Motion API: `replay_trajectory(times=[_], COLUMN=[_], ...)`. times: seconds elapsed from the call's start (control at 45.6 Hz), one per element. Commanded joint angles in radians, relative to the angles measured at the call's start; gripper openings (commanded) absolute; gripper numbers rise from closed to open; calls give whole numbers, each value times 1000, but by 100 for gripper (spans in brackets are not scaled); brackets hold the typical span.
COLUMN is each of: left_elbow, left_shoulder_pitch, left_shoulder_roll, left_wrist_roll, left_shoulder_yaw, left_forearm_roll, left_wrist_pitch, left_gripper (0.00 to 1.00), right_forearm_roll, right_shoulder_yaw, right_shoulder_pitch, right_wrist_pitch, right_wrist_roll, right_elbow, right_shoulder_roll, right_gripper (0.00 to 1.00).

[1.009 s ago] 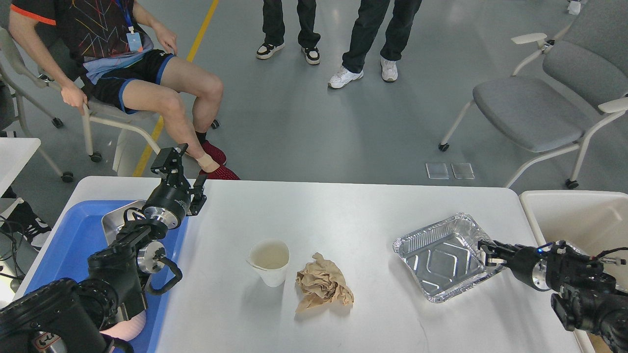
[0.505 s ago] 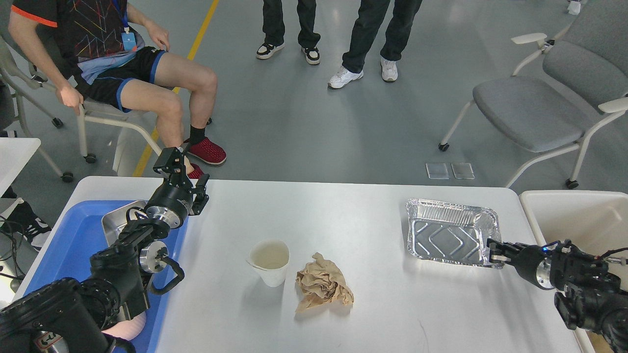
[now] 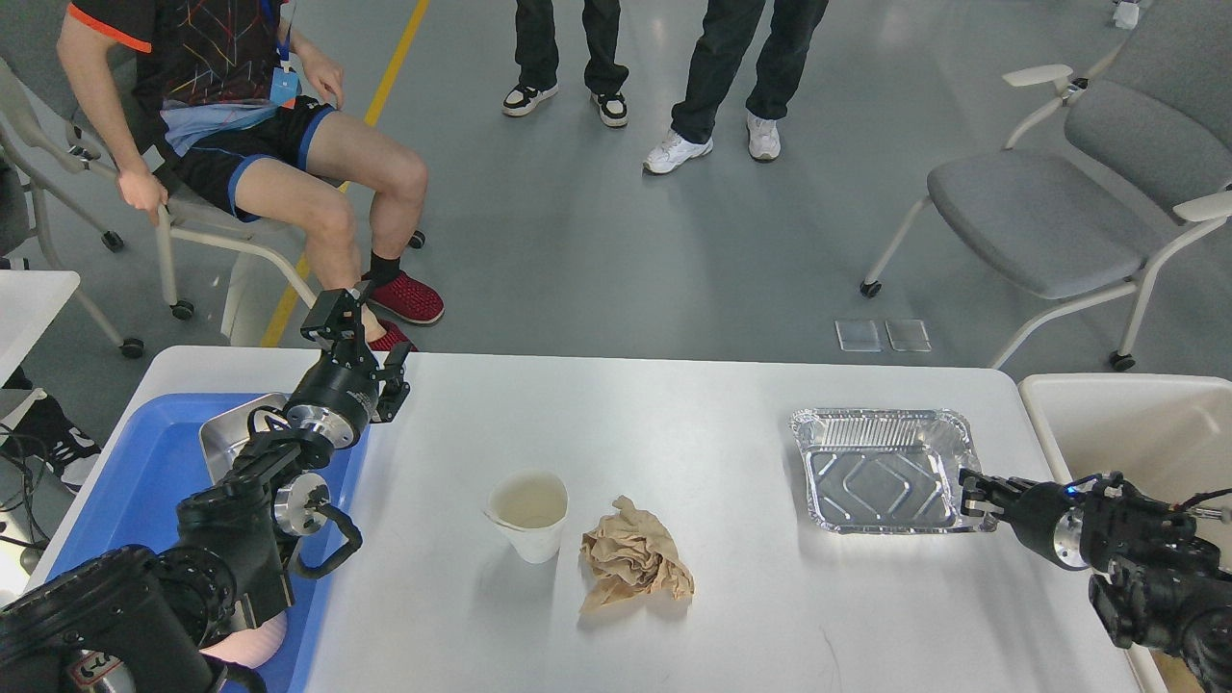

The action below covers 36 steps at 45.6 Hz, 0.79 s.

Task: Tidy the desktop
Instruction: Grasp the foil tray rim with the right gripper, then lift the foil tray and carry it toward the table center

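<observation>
Gripping the empty foil tray point(image 3: 881, 472) by its rim, right pincer point(image 3: 974, 496); left pincer point(image 3: 361, 337) gapes wide above the desktop point(image 3: 674, 635).

No text, brand, number or sign reads clearly anywhere; the blue badge point(image 3: 284, 85) on the seated person's lanyard is too small to read.

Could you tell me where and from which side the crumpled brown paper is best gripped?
Probably from straight above, closing the fingers across the raised middle of the crumpled brown paper. It lies low and loose on the desktop, with thin, flat edges, so its bunched folds give the most to pinch. The paper cup stands close on its left, so keep clear of that side.
</observation>
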<state>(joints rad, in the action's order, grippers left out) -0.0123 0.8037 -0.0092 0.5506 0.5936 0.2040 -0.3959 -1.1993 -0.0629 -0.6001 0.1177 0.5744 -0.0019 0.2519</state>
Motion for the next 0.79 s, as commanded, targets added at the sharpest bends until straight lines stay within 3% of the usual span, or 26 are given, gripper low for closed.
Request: replay_trajectory(times=[0.0,0.768], left_elbow=[0,0], left_shoulder_pitch=[-1,6], left_shoulder_roll=[2,2], left_wrist_roll=[0,-3], left_shoulder_yaw=[0,-3], left_forearm_roll=[0,2], left_wrist_pitch=[0,14], left_gripper=[97,97], right_forearm_roll=[6,6], right_shoulder_yaw=[-2,-8], right_shoulder_pitch=[5,-198], right_wrist_pitch=[-9,-199], right_wrist_roll=[1,5], right_elbow=[2,14], right_shoulder_roll=[0,-48], right_gripper=[0,0])
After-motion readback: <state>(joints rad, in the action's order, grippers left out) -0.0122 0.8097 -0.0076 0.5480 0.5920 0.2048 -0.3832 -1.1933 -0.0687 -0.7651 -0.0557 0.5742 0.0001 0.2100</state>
